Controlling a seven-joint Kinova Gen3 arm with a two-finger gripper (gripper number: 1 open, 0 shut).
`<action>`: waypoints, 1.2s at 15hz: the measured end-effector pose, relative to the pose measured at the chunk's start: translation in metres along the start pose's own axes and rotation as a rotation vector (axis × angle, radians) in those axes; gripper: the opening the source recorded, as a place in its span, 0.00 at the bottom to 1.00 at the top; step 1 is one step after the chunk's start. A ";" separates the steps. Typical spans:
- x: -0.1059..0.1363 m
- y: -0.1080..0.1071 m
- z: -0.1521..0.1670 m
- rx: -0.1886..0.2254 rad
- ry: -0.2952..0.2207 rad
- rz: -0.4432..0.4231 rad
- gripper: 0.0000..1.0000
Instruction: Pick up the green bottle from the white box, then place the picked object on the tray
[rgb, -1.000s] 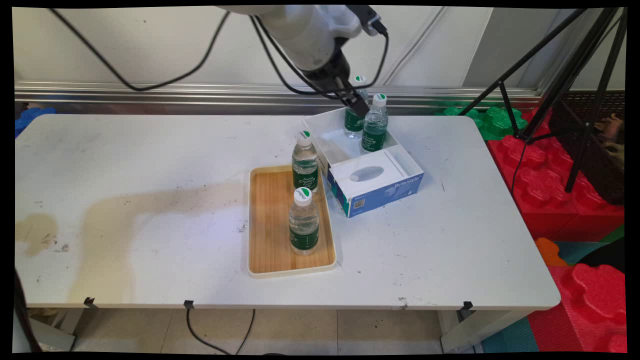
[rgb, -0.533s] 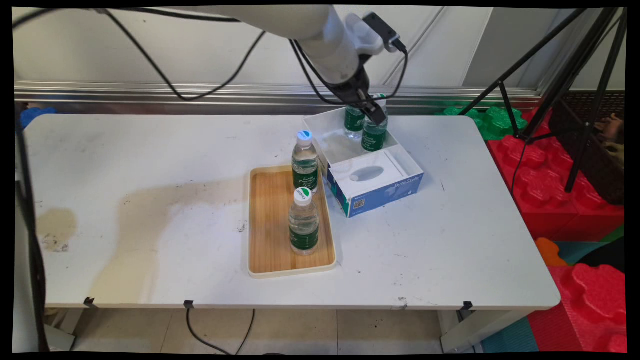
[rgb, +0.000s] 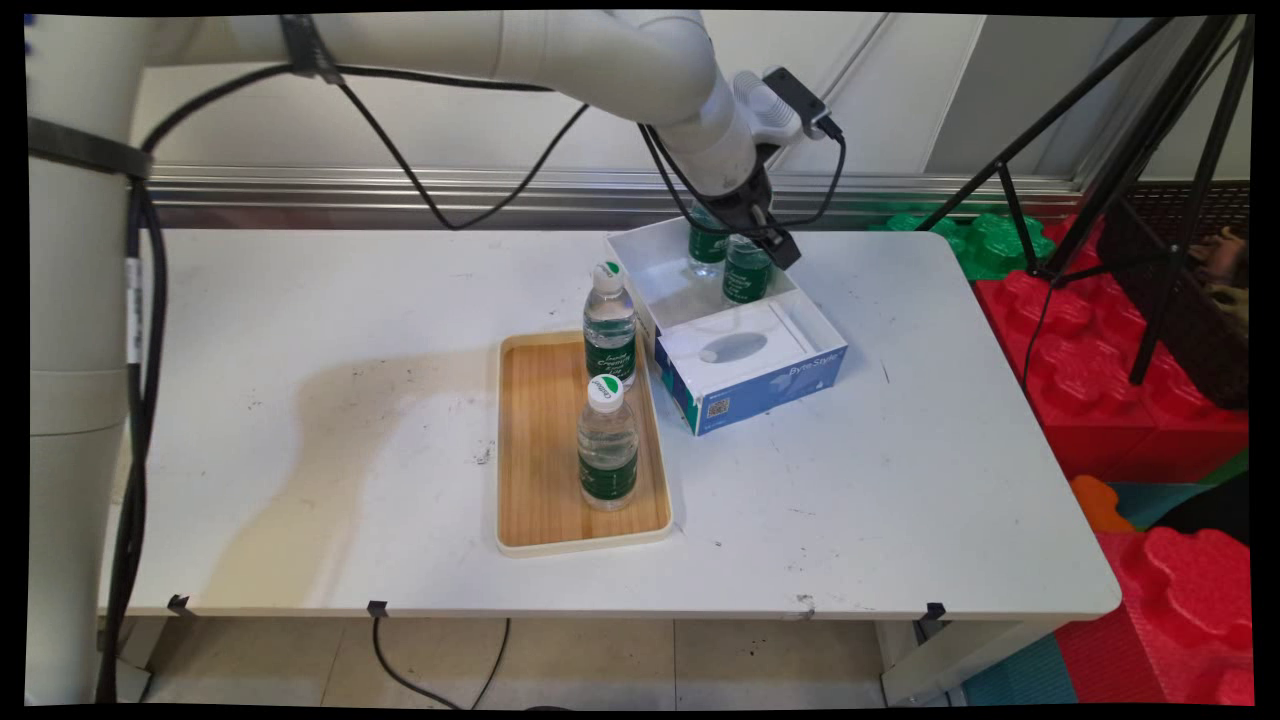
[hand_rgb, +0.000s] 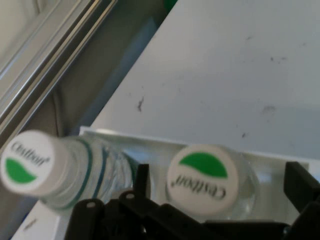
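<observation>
**Hand spread over a bottle in the white box**

Upper centre of the main view: an open white box (rgb: 655, 275) holds two water bottles with green labels. The nearer bottle (rgb: 745, 272) has its cap hidden by the hand (rgb: 765, 238); the farther bottle (rgb: 706, 246) stands just behind and to the left of it, partly covered by the wrist. In the hand view, the nearer bottle's white cap with a green mark (hand_rgb: 202, 178) sits between the two spread fingers (hand_rgb: 300, 186), which stand apart on either side of it without visibly touching; the other bottle's cap (hand_rgb: 27, 161) shows at the lower left.

A blue and white tissue box (rgb: 750, 370) lies against the white box's near side. Left of it, a wooden tray with a cream rim (rgb: 540, 450) carries two more upright bottles, one at its far end (rgb: 610, 325), one near its middle (rgb: 607, 445).

The white arm (rgb: 600, 55) reaches in from the upper left, bending down to the box, black cables (rgb: 450, 190) hanging from it.

The white counter (rgb: 950, 480) is scuffed and stained at the left. Behind it run a metal rail and pale wall; a black tripod (rgb: 1140, 170) and red foam blocks (rgb: 1110, 370) fill the right side.
</observation>
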 end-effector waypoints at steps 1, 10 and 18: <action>0.001 0.001 0.005 -0.001 0.001 -0.001 1.00; 0.002 0.006 0.012 0.025 0.022 0.000 0.00; 0.015 0.004 -0.037 0.079 0.087 -0.004 0.00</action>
